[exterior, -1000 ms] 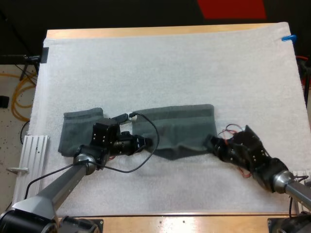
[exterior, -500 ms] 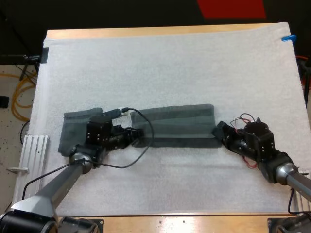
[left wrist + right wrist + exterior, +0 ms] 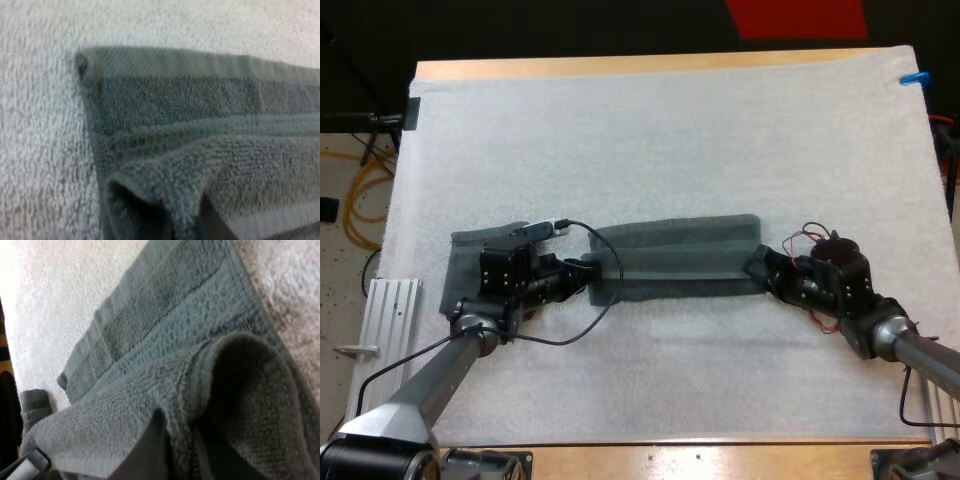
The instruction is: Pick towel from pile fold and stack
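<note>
Pinching the long towel (image 3: 680, 255) at both ends. Clamped on its right end with the right gripper (image 3: 756, 268), jaws nearly together with only a fold of cloth between them. Seen from the right wrist as terry wrapped over one black finger (image 3: 151, 450) and squeezed from both sides. Clamped on the left end with the left gripper (image 3: 592, 275) (jaws likewise narrowed onto cloth). Seen from the left wrist as the towel's near edge curling up into the jaws, with most of the gripper buried under it and hard to make out. Lying folded lengthwise into a narrow band across the middle of the white mat (image 3: 670, 130), stretched between the two grippers. Flanked just to the left by a second towel (image 3: 460, 265), partly covered by the left arm (image 3: 440, 370), so hard to judge in shape. Hidden in the high view: the pinch itself at either end, tucked under the wrists.
</note>
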Controlling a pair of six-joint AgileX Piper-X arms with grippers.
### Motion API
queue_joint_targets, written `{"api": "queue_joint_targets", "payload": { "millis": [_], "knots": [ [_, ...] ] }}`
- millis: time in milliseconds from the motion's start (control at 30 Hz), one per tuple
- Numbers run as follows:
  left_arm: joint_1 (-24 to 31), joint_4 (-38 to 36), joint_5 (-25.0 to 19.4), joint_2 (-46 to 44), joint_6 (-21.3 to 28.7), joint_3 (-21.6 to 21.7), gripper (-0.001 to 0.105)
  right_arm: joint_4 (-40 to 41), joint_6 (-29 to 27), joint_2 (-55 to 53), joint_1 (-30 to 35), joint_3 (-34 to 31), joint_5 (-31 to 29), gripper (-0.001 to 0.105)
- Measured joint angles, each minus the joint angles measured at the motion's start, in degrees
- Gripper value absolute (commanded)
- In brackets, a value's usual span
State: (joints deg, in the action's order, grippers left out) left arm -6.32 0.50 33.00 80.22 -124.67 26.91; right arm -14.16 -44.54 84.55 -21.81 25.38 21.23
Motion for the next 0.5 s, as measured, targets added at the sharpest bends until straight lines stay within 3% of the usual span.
{"api": "queue_joint_targets", "payload": {
  "millis": [100, 200, 267, 367, 500],
  "knots": [
    [0.0, 0.0, 0.0, 0.0, 2.8, 0.0, 0.008, -0.9, 0.0, 0.6, 0.0, 0.1, 0.0, 0.0],
    [0.0, 0.0, 0.2, 0.0, 4.9, 0.0, 0.024, -1.8, -0.3, 0.6, 0.0, 0.1, 0.0, 0.0],
    [0.1, 0.0, 0.3, 0.0, 5.6, 0.0, 0.046, -3.0, -1.6, 0.6, 0.0, 0.1, 0.0, 0.0],
    [0.3, 0.3, 0.2, 0.0, 5.9, 0.0, 0.066, -5.7, -3.3, 0.6, 0.0, 0.1, 0.0, 0.0],
    [0.3, 3.7, 0.2, 0.0, 5.9, 0.0, 0.067, -9.7, -4.4, 0.6, 0.0, 0.1, 0.1, 0.0]
  ]
}}
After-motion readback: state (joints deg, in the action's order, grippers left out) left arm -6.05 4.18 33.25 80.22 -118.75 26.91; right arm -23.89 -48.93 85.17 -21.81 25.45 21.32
